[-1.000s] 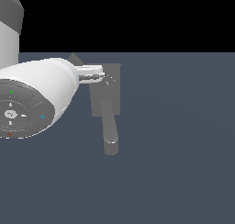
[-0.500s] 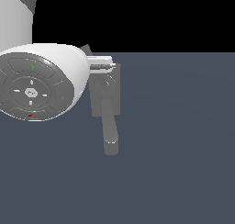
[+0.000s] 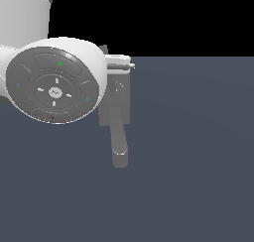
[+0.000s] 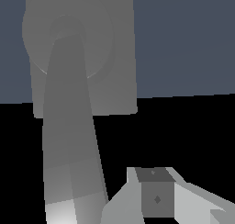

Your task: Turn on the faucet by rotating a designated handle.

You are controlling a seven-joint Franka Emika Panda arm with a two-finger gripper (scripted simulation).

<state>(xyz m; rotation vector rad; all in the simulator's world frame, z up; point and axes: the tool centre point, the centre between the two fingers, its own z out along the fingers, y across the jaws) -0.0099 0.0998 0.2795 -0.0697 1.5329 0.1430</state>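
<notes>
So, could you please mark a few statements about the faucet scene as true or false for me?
1. In the exterior view the spout hangs down from the backplate. True.
2. The white robot arm covers part of the faucet in the exterior view. True.
3. The faucet is bright red. False: it is matte grey.
4. The handle is wholly hidden behind the arm. False: its tip sticks out toward the exterior view's right.
</notes>
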